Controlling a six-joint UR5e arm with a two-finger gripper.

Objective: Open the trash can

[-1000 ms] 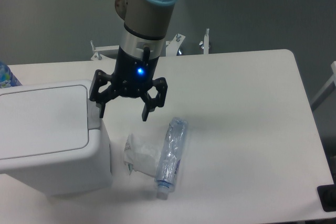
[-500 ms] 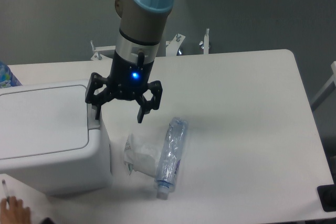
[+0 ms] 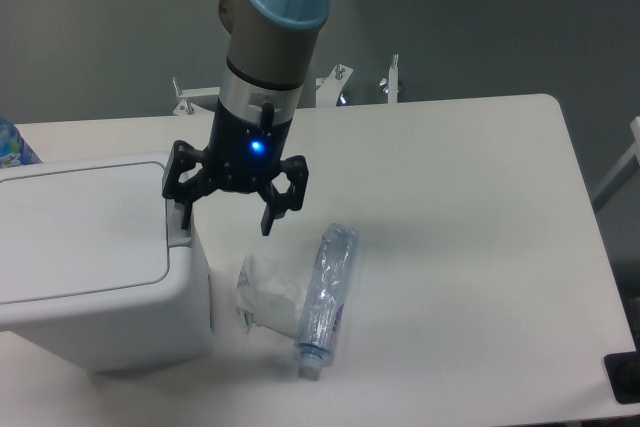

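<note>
The white boxy trash can (image 3: pixel 95 277) stands at the table's left with its flat lid (image 3: pixel 80 230) down. Its grey push button (image 3: pixel 178 225) sits at the right rim and is partly hidden by a finger. My gripper (image 3: pixel 226 217) is open and empty, hanging just right of the can. Its left fingertip (image 3: pixel 184 215) is at the button, and I cannot tell whether it touches. The right finger hangs over the bare table.
A clear crushed plastic bottle (image 3: pixel 325 299) lies on the table to the right of the can, with a crumpled white wrapper (image 3: pixel 268 296) beside it. A blue bottle top (image 3: pixel 12 143) shows at the far left edge. Metal brackets (image 3: pixel 340 84) stand behind the table.
The gripper has shifted left toward the can's button between one second ago and half a second ago, then held still. A hand seen at the bottom left half a second ago is gone.
</note>
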